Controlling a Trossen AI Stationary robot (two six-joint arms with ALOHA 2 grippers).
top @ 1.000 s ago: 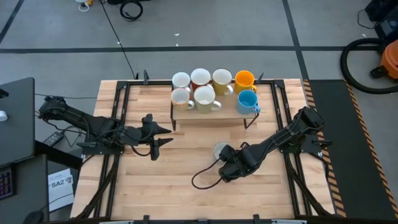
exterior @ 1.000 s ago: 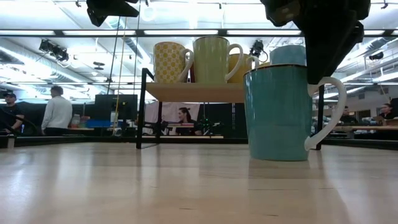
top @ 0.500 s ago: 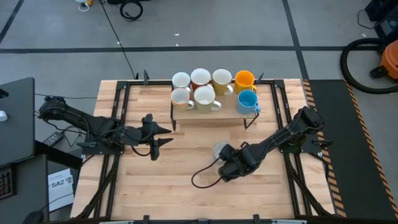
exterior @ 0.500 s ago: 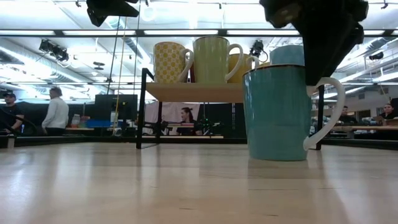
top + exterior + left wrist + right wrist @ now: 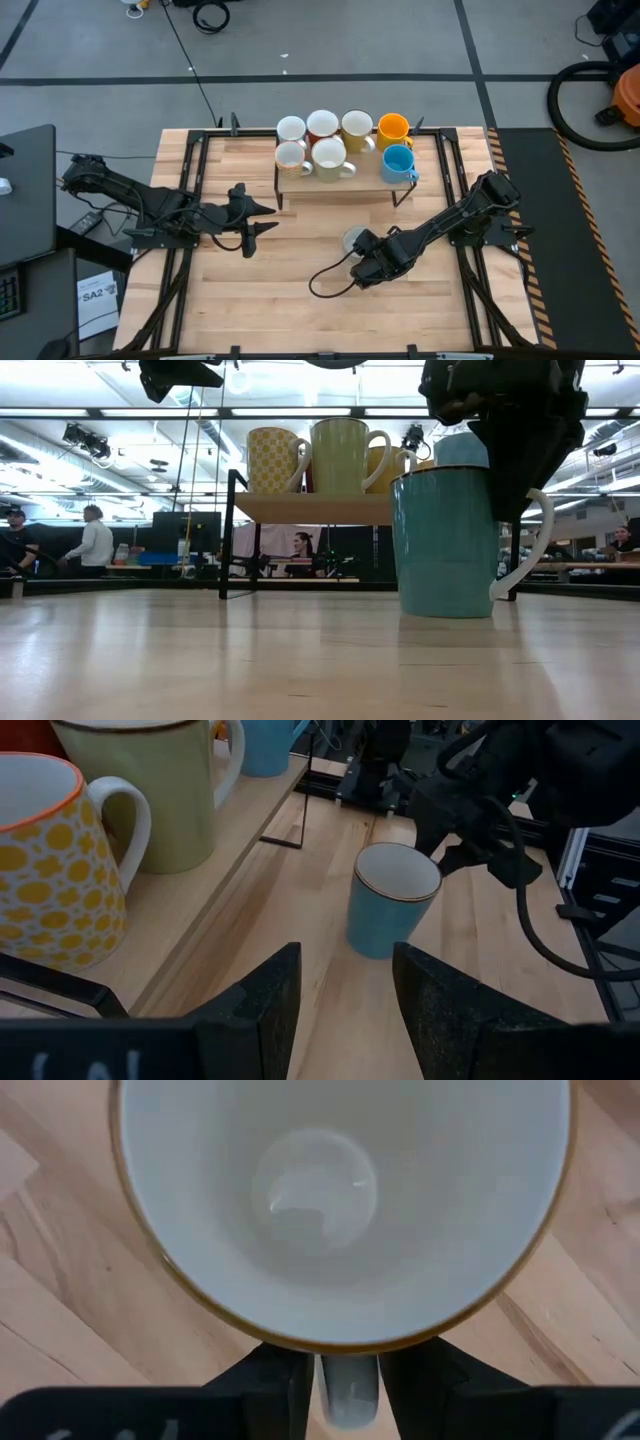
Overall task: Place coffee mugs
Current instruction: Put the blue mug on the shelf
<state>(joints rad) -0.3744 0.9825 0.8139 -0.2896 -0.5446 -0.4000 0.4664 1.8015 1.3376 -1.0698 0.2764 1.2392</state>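
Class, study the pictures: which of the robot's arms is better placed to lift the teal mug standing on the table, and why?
Right. The right gripper is directly over the teal mug, its fingers flanking the handle. The left gripper waits open, well away from it.

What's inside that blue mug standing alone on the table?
Nothing: the blue mug shows a bare white inside right to the bottom. The right end effector hangs at its handle, so part of the handle is hidden.

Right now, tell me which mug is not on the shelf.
The teal mug with a white inside: it stands alone on the table, right tool straddling its handle; the others sit on the raised shelf.
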